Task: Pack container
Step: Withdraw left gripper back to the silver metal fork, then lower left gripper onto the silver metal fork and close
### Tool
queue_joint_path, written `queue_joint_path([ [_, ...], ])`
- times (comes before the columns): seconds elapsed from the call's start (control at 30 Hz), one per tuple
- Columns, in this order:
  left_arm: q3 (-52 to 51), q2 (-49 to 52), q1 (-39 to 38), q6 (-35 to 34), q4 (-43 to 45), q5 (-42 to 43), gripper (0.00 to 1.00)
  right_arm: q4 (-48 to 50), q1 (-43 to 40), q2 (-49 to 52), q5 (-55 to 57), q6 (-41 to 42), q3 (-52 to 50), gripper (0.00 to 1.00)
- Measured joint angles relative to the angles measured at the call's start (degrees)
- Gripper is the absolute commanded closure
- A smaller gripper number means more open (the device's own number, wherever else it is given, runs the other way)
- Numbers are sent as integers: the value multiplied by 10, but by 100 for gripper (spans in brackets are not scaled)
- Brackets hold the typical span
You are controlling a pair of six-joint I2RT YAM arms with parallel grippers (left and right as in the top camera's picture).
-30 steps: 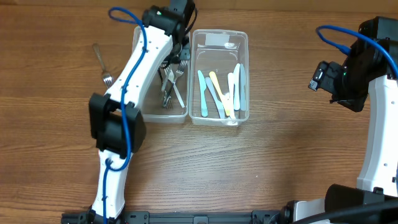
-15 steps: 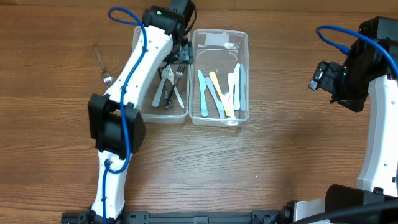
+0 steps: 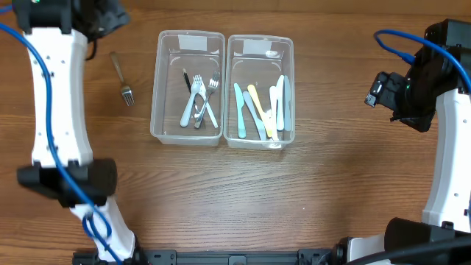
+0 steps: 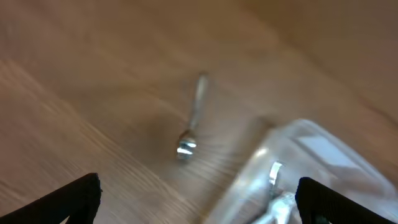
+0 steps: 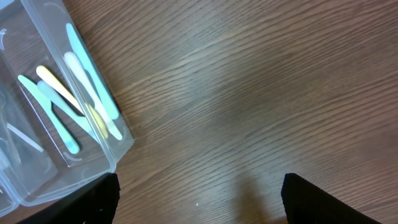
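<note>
Clear plastic left bin holds forks; right bin holds pastel knives. One fork remains on the desk, beside the left bin. Left gripper is wide open and empty, and has swung out of that bin toward the fork. Right gripper is open, empty and unmoved.

Blur is smearing the whole left wrist view: the fork is showing only as a pale streak, and the left container is running off the bottom edge. The right wrist frame is cropping the right container at its left edge.
</note>
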Motion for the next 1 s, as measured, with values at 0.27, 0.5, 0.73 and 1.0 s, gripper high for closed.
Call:
queue_joint_path([
  [0.27,-12,187,36,1,2,45,0,1,0,0,0,0,0,14],
  [0.5,-14,268,31,25,15,84,0,0,0,0,0,0,0,14],
  [0.73,-14,311,31,27,14,95,0,0,0,0,0,0,0,14],
  [1.0,-14,327,31,27,14,99,0,-3,0,0,0,0,0,15],
])
